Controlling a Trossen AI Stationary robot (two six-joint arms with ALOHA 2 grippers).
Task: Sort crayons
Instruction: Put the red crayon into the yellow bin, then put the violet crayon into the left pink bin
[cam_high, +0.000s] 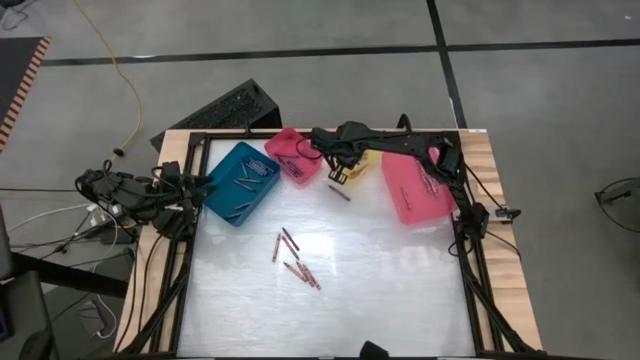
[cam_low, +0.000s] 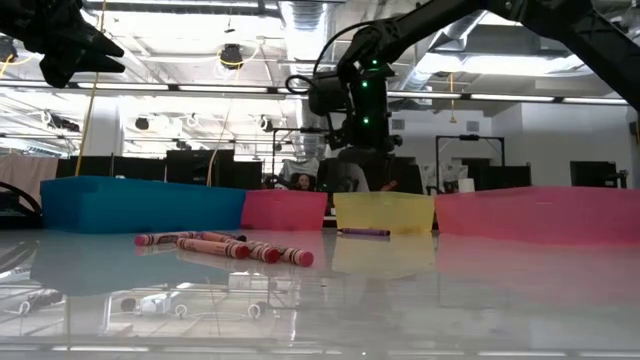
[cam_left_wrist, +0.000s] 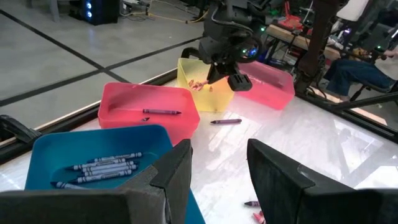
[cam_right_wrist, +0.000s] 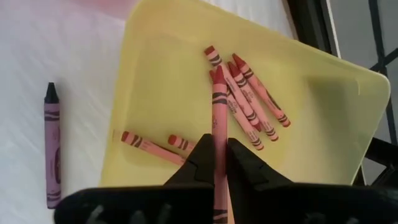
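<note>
My right gripper (cam_right_wrist: 219, 155) hangs over the yellow bin (cam_right_wrist: 168, 81), shut on a red crayon (cam_right_wrist: 217, 106). Several red crayons (cam_right_wrist: 249, 99) lie on the bin's floor below it. A purple crayon (cam_right_wrist: 52, 146) lies on the table beside that bin. More red crayons (cam_high: 295, 260) lie loose on the middle of the table. The teal bin (cam_high: 240, 182) holds blue-grey crayons (cam_left_wrist: 102, 167), and the small pink bin (cam_left_wrist: 143, 102) holds dark crayons (cam_left_wrist: 161, 112). My left gripper (cam_left_wrist: 217, 168) waits open at the table's left edge, by the teal bin. My right gripper pinches the red crayon's paper-wrapped shaft (cam_right_wrist: 217, 134) between its two fingers (cam_right_wrist: 202, 158). The fingers come steeply from above and lie along the crayon. The crayon sticks out past the fingertips, tip down toward the bin's floor; whether it touches the crayons there, I cannot tell.
A large pink bin (cam_high: 415, 185) stands at the table's right edge, next to the yellow one. All the bins line the far side. The near half of the white table (cam_high: 380, 290) holds only the loose red crayons and a dark one.
</note>
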